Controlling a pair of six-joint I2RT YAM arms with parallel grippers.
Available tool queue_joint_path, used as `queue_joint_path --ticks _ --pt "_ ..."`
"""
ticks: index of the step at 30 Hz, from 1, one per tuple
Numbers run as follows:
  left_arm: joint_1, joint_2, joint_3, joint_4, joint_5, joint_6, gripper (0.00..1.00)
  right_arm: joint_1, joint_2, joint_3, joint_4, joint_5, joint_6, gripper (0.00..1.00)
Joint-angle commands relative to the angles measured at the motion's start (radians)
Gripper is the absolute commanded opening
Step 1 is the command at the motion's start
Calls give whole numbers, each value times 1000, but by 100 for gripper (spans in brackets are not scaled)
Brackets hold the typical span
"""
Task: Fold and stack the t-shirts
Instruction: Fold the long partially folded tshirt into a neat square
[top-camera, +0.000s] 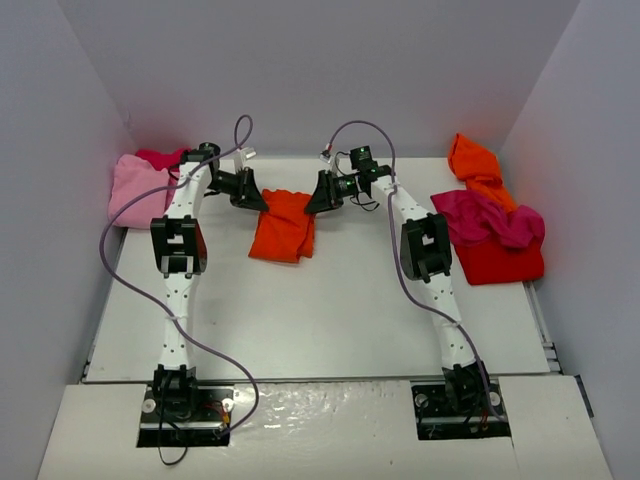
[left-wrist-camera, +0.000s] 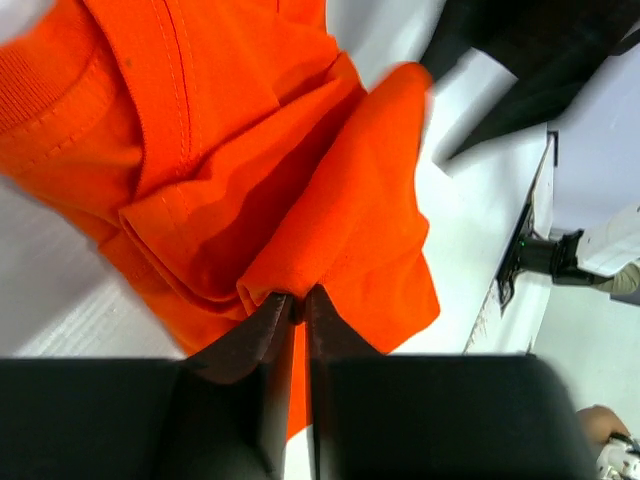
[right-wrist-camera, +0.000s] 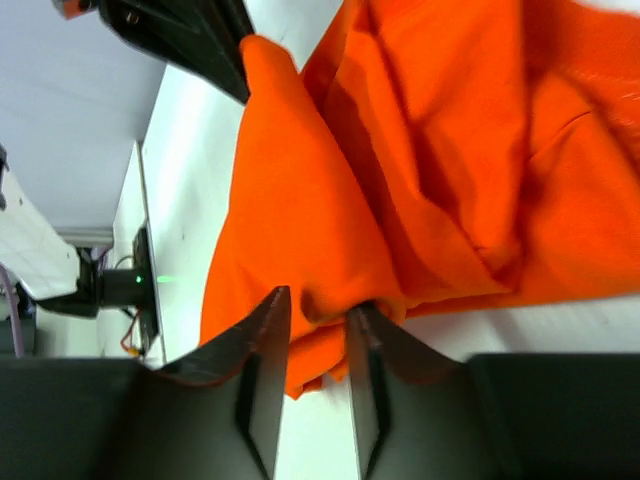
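A white bench (top-camera: 330, 310) sits enclosed by plain pale grey walls (top-camera: 320, 70) at the back and on both sides. The light is even, with only soft shadows.

Six t-shirts (top-camera: 283, 225) — two orange, two magenta, one light pink, one red — and two arms (top-camera: 178, 250)

Matt, soft cloth in the orange t-shirt (left-wrist-camera: 300, 180); smooth table (top-camera: 330, 310).

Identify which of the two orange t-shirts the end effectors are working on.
The central orange t-shirt, its edge pinched by the left end effector. The other orange t-shirt lies crumpled in the far right corner, with no end effector near it.
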Motion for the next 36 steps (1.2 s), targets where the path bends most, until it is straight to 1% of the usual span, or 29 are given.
queue_joint_path --ticks 1,2,3,5,8,9,11,13,18,20,22,24,26,29,30,33,36 --pt "4 -35 88 142 23 -146 33 -12 6 -1 244 58 195 88" --pt "4 -33 92 148 21 -150 52 -14 6 9 244 62 176 95" --pt "4 -38 93 151 19 -152 60 -17 4 20 243 67 167 98" --pt "4 -59 90 150 10 -151 61 -21 -6 35 233 78 156 98" --pt "4 -119 79 143 -11 -137 72 -24 -73 55 180 119 89 99" --pt "4 -141 74 143 -20 -132 73 -24 -93 67 126 136 30 99" --pt "39 -201 49 140 -38 -125 75 -24 -152 70 59 226 -44 99" --pt "49 -255 11 121 -54 -113 75 -30 -223 28 17 266 -108 100" --pt "71 -378 -133 32 -91 26 76 -43 -385 -219 -16 310 -214 100" --pt "72 -401 -215 7 -122 53 76 -42 -416 -298 -33 315 -223 99" --pt "72 -420 -283 -5 -147 69 76 -42 -435 -338 -51 316 -231 97" --pt "68 -415 -345 4 -187 55 76 -42 -456 -377 -79 341 -243 98" --pt "61 -392 -366 -13 -203 65 77 -44 -477 -407 -92 367 -267 100" --pt "48 -307 -364 -29 -207 61 77 -46 -527 -467 -101 408 -307 100" --pt "44 -303 -364 -32 -205 61 77 -46 -539 -478 -102 409 -313 100" --pt "32 -235 -341 -9 -215 40 77 -47 -580 -513 -121 431 -339 100" --pt "24 -199 -331 21 -234 20 77 -47 -599 -542 -132 442 -361 100"
